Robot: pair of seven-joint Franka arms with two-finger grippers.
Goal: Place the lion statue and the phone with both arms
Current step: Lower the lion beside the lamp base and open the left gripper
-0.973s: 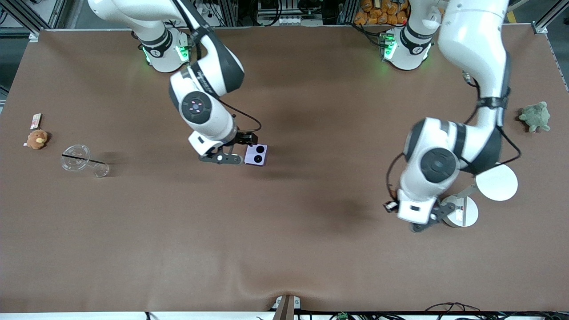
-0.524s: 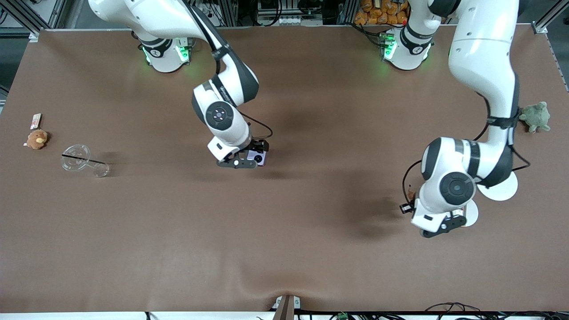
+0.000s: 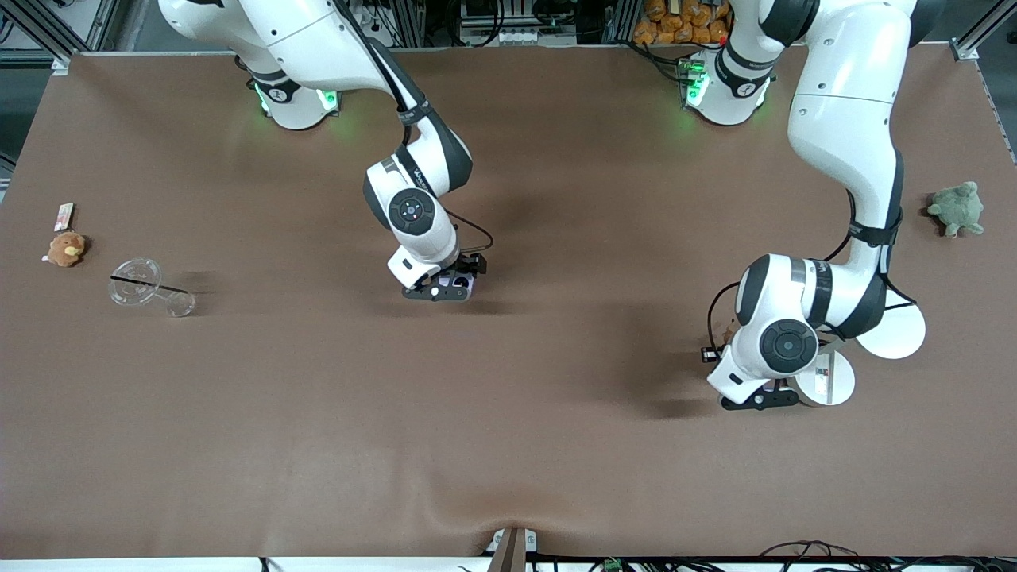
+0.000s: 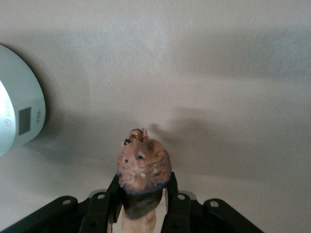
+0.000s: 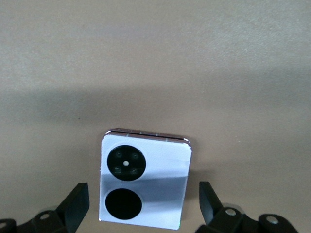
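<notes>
The phone [image 5: 145, 182] is a pale lavender square with two black camera circles. It lies flat on the brown table near the middle, and a sliver of it shows in the front view [image 3: 459, 278]. My right gripper [image 5: 143, 204] is open and low around it, one finger on each side and not touching; it also shows in the front view [image 3: 445, 287]. My left gripper [image 4: 143, 194] is shut on the lion statue [image 4: 144, 167], a small reddish-brown figurine with its head sticking out past the fingers. In the front view the left gripper [image 3: 759, 400] is low over the table beside a white disc, and the lion is mostly hidden there.
A small white round device [image 3: 826, 380] with a display, also in the left wrist view [image 4: 19, 119], and a larger white disc [image 3: 894, 330] lie next to the left gripper. A green plush toy [image 3: 956, 208] sits at the left arm's end. A clear glass object [image 3: 147, 287], a tan plush toy [image 3: 66, 249] and a small card [image 3: 63, 214] lie at the right arm's end.
My right gripper has moved over the phone and come down around it. My left arm has swung and lowered with the lion beside the white device.
</notes>
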